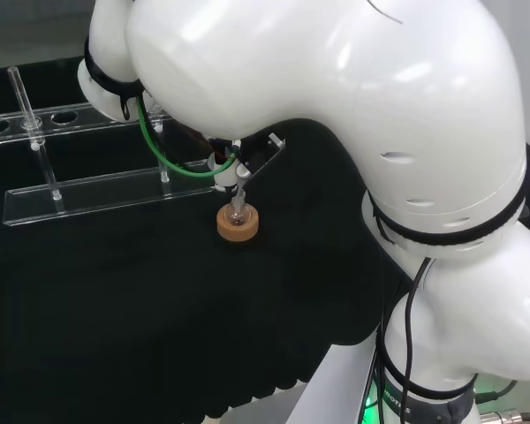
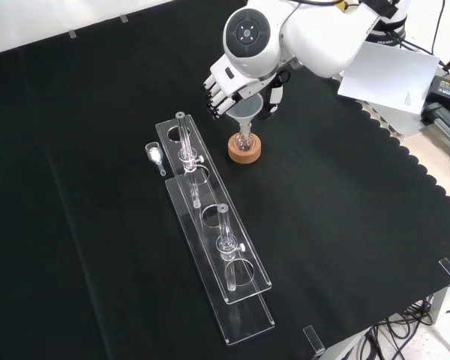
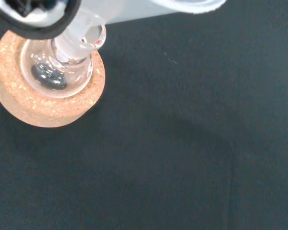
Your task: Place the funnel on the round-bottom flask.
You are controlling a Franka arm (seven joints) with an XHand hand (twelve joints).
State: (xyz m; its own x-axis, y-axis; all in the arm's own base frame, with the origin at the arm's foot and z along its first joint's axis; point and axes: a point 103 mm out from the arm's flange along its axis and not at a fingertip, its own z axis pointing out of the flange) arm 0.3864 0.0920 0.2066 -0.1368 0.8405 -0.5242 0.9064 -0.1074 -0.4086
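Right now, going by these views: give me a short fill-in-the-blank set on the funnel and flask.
1. The round-bottom flask sits on a ____ ring.
2. In the front view, the funnel is directly ____ the flask's neck.
3. In the front view, the clear tube rack lies to the ____ of the flask.

Missing words: cork; above; left

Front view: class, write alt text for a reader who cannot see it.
A black and white hand holds a clear funnel over a round-bottom flask standing in a cork ring on black cloth. To the left lies one long clear rack with upright tubes.
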